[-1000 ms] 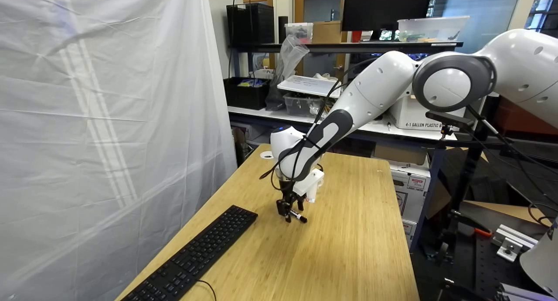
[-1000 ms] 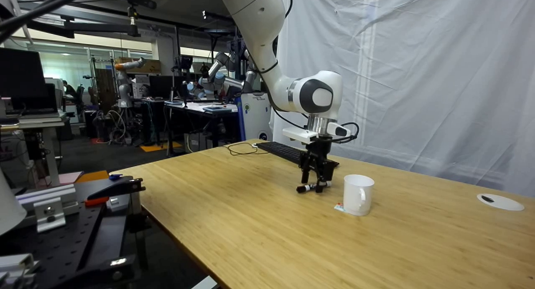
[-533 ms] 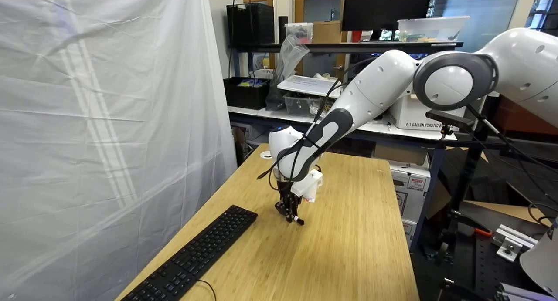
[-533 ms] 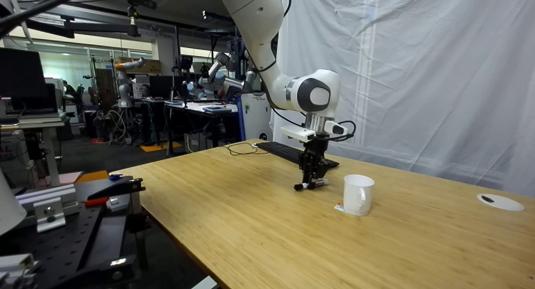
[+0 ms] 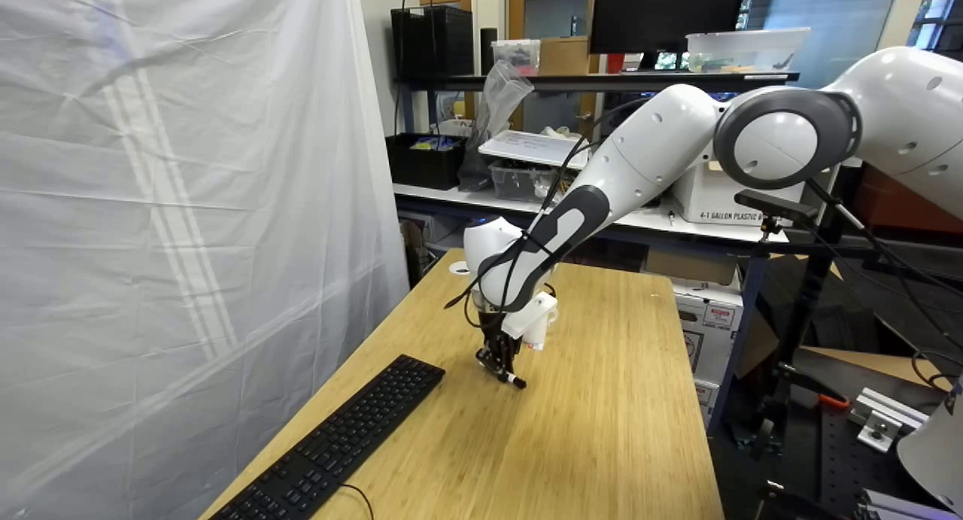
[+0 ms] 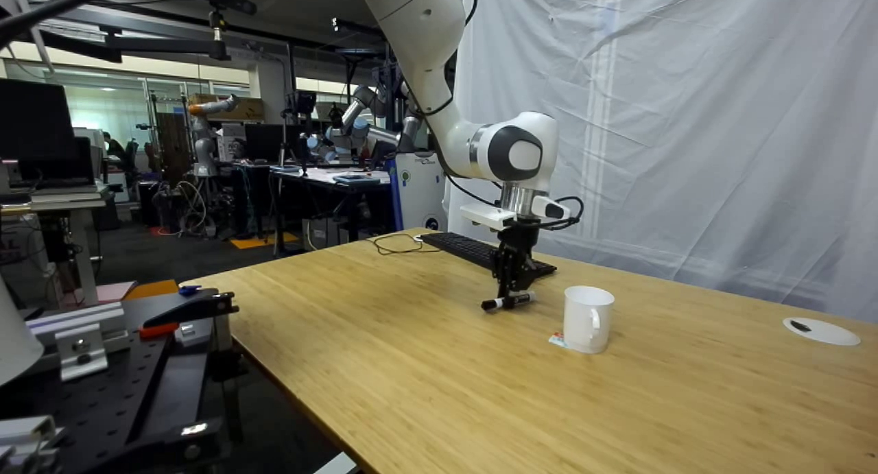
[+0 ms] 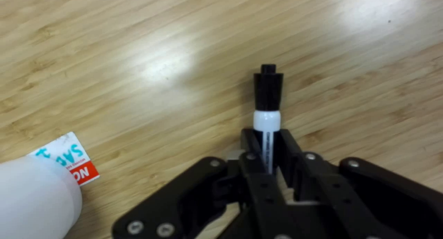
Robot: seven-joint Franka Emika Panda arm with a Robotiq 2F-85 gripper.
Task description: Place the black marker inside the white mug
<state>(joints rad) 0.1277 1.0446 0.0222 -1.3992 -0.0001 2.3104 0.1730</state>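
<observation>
Gripper pinching marker, which looks roughly level, near the surface; can't tell if touching. Mug upright nearby, marker outside it. Should raise above mug height first, tip marker steep, centre over mug, lower, then let go.

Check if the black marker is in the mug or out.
Out: in the wrist view, the end effector grips the black marker, apart from the white mug.
</observation>
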